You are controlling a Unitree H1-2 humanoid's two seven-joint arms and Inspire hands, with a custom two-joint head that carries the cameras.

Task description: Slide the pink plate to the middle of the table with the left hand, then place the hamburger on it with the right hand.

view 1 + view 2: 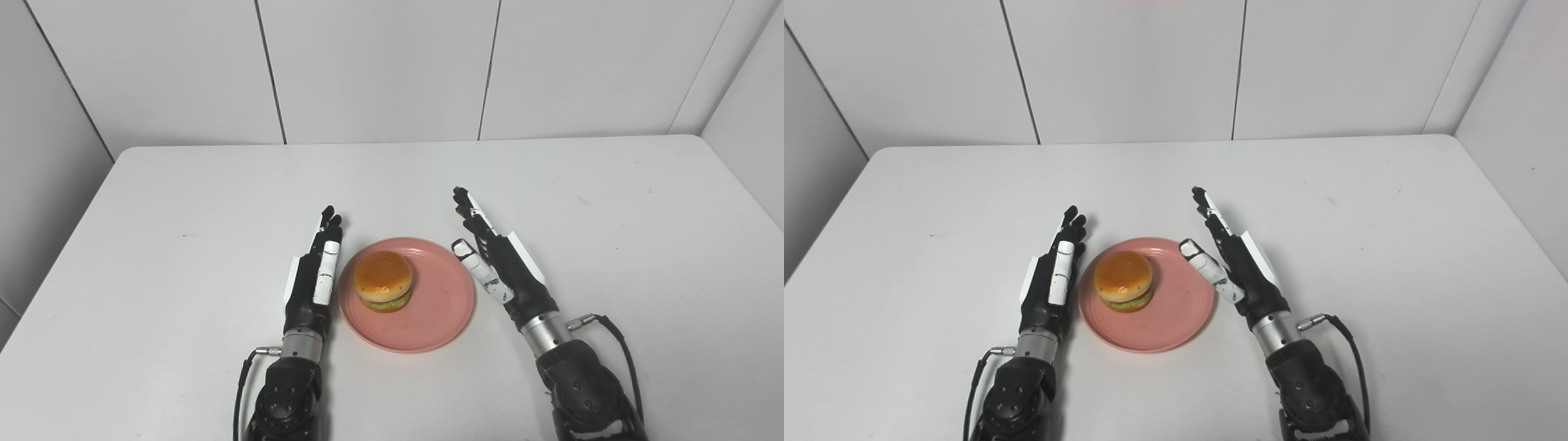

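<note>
Small round hamburger (383,281) with glossy orange-brown bun, green and pale layers at the waist, sits upright on the left half of the shallow round pink plate (436,321), clear of the rim. Looks like a moulded toy: probably light, stiff, smooth-skinned, so likely to slip under a top pinch; best hold, by my reading, is across the sides at the filling line, where the groove gives purchase. Plate appears thin plastic, light, low-lipped; it should slide easily on the smooth surface from a push at the rim and could skate if nudged. Plate lies near the middle of the plain white worktop (184,202), toward the near edge. Black-and-white left hand (317,275) stands on edge just beside the plate's left rim, fingers straight and spread, holding nothing. Black-and-white right hand (497,260) stands just beside the right rim, fingers extended, thumb toward the plate, empty. Both steps look complete. White panelled wall (380,67) behind.
</note>
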